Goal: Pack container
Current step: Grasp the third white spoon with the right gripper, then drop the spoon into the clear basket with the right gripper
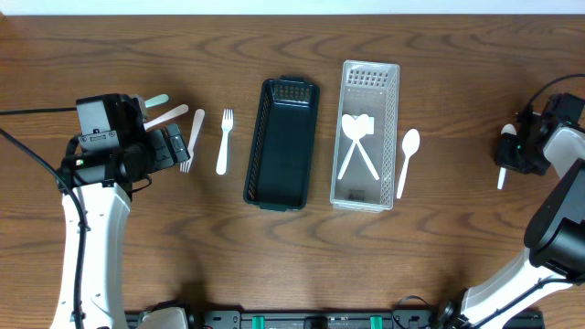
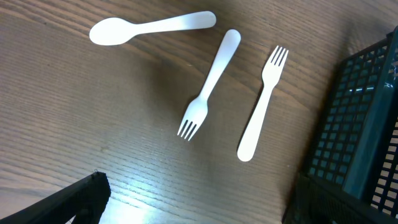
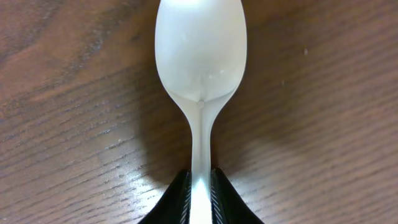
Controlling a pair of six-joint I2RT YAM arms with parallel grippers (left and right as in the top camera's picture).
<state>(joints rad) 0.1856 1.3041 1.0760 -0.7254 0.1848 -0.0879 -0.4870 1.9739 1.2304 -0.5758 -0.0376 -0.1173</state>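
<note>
Since my right jaws pinch the spoon (image 3: 200, 62) by its handle near the worktop's (image 1: 457, 265) right edge, I should lift it level; left jaws gape.

White spoon (image 3: 200, 56) gripped by handle, clear container (image 1: 396, 110)

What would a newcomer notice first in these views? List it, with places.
The white spoon fills the right wrist view, its handle pinched in the right gripper at the table's far right. At centre stand an empty black basket and, to its right, a clear container holding two crossed spoons. Two white forks lie left of the basket.
</note>
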